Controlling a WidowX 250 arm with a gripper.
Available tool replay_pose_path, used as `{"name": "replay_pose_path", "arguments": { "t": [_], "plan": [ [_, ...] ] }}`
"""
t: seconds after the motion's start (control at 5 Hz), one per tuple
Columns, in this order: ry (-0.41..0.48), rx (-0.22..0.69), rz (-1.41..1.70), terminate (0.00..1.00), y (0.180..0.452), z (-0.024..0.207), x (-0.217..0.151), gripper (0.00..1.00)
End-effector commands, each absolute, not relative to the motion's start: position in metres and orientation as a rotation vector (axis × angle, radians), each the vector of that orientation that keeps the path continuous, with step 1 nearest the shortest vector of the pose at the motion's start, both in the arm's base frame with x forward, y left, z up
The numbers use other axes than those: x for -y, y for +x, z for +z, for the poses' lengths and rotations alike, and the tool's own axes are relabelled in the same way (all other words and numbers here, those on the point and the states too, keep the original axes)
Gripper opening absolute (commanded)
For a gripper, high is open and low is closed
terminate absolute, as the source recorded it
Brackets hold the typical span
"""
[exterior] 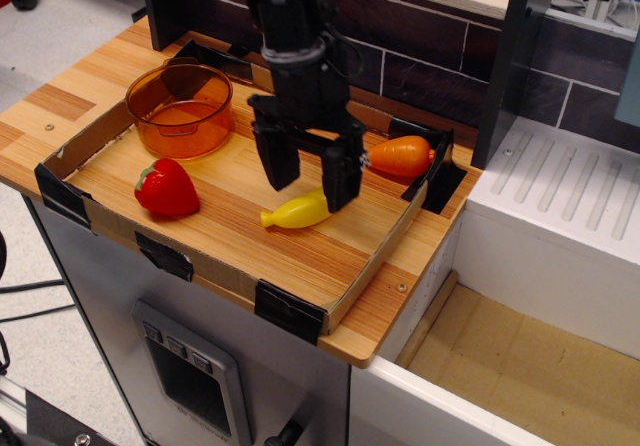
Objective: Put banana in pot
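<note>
The yellow toy banana point(296, 212) lies on the wooden tray point(240, 256), right of the middle. My black gripper point(311, 180) is open and hangs low just above the banana. Its right finger covers the banana's right end and its left finger stands just behind the banana's middle. The fingers hold nothing. The amber-orange pot point(181, 107) stands upright and empty at the tray's back left corner, well to the left of the gripper.
A red bell pepper toy point(167, 187) lies at the tray's front left. An orange carrot toy point(399, 156) lies at the tray's back right, close to my gripper's right finger. Low cardboard walls point(375, 261) rim the tray. A white sink point(560, 216) stands to the right.
</note>
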State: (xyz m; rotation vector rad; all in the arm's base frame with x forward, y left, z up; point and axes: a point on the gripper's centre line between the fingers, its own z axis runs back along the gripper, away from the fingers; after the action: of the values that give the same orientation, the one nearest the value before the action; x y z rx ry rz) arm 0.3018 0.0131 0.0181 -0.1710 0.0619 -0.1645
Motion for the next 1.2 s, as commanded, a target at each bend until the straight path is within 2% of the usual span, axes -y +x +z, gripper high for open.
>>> {"name": "replay_pose_path", "arguments": {
  "t": [0.0,0.2,0.4,0.6,1.0],
  "plan": [
    [-0.133,-0.044,-0.210,0.00,0.313,0.012,-0.007,1.00],
    [-0.145,-0.040,-0.224,0.00,0.312,0.009,-0.007,1.00],
    [-0.167,-0.018,-0.219,0.00,0.313,0.016,-0.009,0.00],
    [-0.149,-0.013,-0.193,0.00,0.315,0.025,-0.010,0.00],
    [-0.133,0.102,-0.117,0.00,0.322,0.077,-0.026,0.00]
  ]
}}
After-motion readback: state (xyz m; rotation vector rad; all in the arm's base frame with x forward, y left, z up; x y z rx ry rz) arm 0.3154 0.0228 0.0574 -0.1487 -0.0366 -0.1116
